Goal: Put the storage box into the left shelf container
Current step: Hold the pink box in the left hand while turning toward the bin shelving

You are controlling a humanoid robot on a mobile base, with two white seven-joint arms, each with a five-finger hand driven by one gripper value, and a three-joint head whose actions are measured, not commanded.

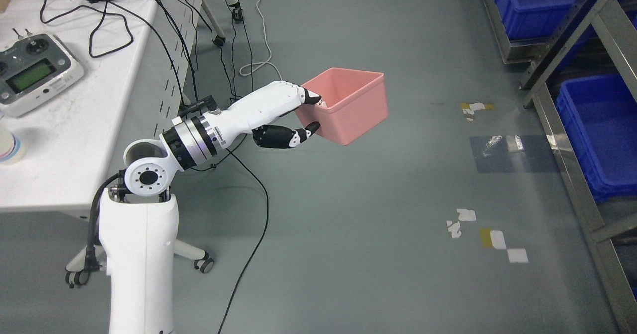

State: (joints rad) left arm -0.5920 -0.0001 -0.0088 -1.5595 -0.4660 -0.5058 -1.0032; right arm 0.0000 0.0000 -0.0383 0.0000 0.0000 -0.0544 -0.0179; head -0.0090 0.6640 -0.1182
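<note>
The left hand (278, 115) holds a pink box (348, 104) in the air above the grey floor (358, 234), its fingers (303, 95) hooked over the near rim and into the box and the thumb (298, 136) pressed against the outer wall below. The box is open-topped, plain, rectangular with tapering walls, tilted slightly and empty as far as its inside shows. It hangs between a white table (74, 140) at left, bearing a remote (32, 72) and cables (114, 10), and a metal shelf (572, 140) at right with blue bins (602, 130), well apart from both.
</note>
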